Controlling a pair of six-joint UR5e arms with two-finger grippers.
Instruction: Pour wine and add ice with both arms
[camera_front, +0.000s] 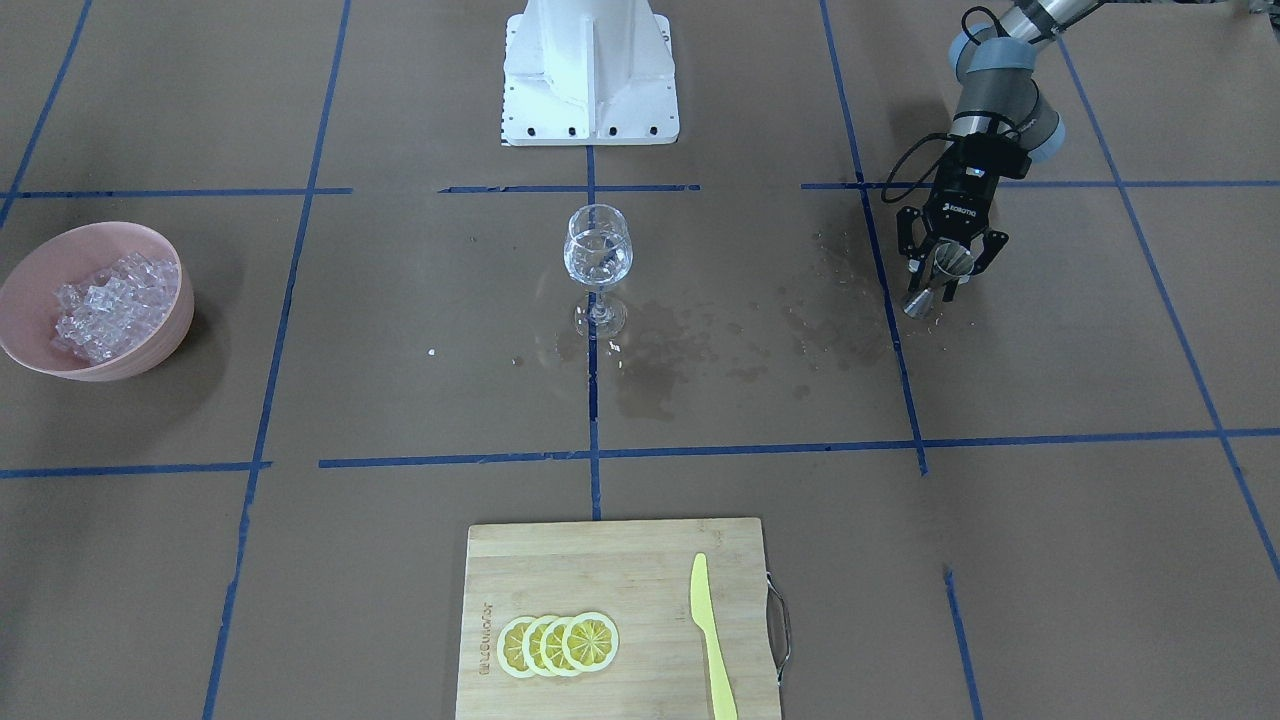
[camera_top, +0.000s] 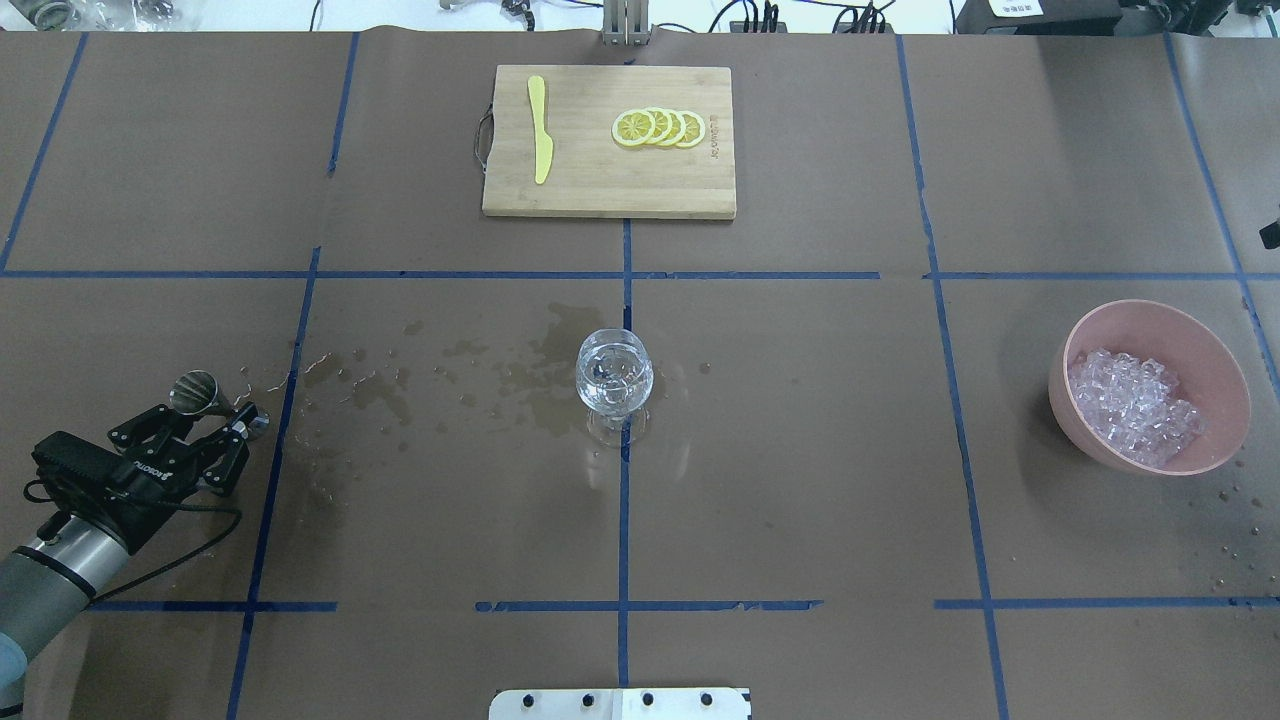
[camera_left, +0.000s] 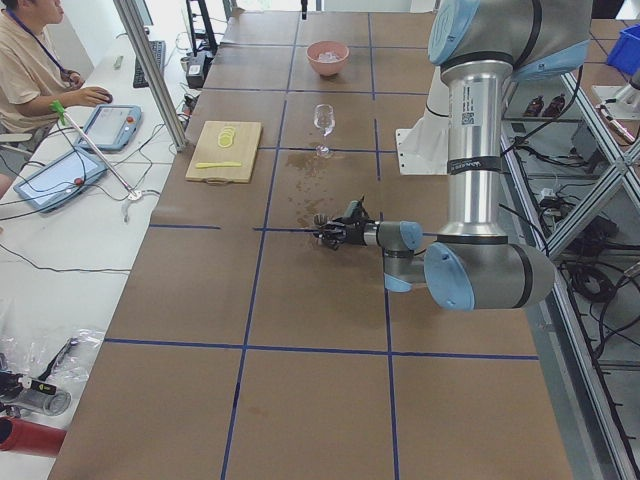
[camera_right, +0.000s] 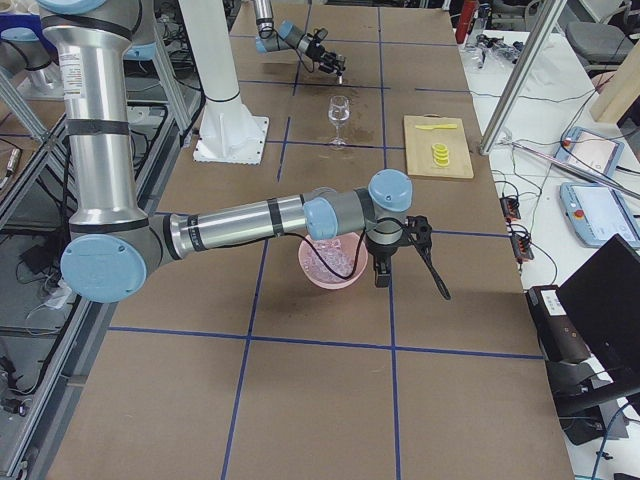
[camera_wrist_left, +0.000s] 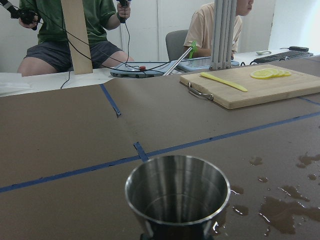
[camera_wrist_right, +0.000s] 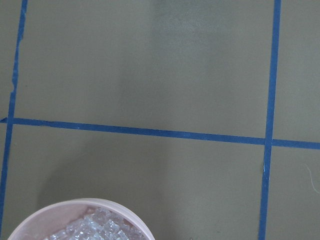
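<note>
1. So, overhead view, far left: the L gripper (camera_front: 940, 270) sits at about 9 o'clock from the wine glass, low over the table (camera_top: 800, 480). Its jaws are opening around a steel jigger (camera_top: 196, 392), which is upright w/ its open cup facing up. In the L wrist cam we see the cup mouth up close, inside looks empty.
2. Next come wet patches (camera_top: 540, 385), strung across the brown paper from beside the jigger to the glass's foot.
3. At centre the wine glass (camera_top: 614, 372) stands upright on the blue tape line, w/ clear liquid in the bowl.
4. At 12 o'clock from the glass lies a wooden cutting board (camera_top: 600, 190) w/ a yellow knife (camera_top: 540, 130) on its left part and overlapping lemon slices (camera_top: 660, 127) to the right.
5. At 3 o'clock, well apart from the glass, a pink bowl (camera_top: 1215, 350) holds the ice (camera_top: 1130, 405), all heaped inside.
6. The R gripper (camera_right: 395, 255) shows best in the R side view, just beside the bowl's far rim, w/ a long black thing (camera_right: 436, 275) at it. Jaw state: wide open.
</note>
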